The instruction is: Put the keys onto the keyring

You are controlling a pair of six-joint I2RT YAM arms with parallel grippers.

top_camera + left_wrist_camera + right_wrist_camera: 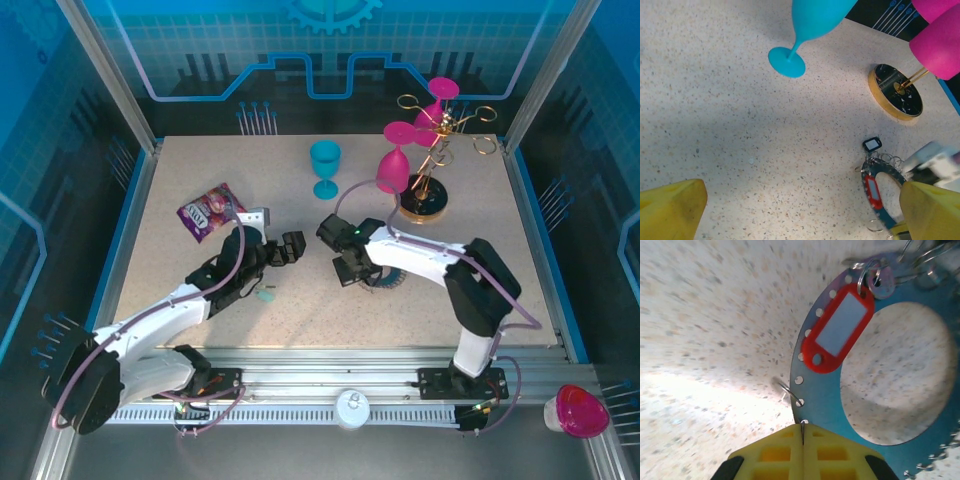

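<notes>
Keyring [822, 402], blue, flat on counter [700, 315], red-tagged key [837, 335] hooked on; right claw [802, 440] pinched together at its rim, left claw [802, 202] spread apart nearby; risk: thin rim slips, ring skids away.

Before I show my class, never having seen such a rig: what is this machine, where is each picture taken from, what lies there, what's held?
Two robot arms are bolted at the near edge of a speckled table. One picture looks down from above; the other two come from wrist cameras. On the table: a flat blue metal ring with small wire loops, a red plastic key tag hooked on it, a blue plastic goblet, a golden rack holding pink goblets, a purple snack packet. The left gripper is open, empty. The right gripper is shut at the ring's rim; whether it pinches a loop, I cannot tell.
</notes>
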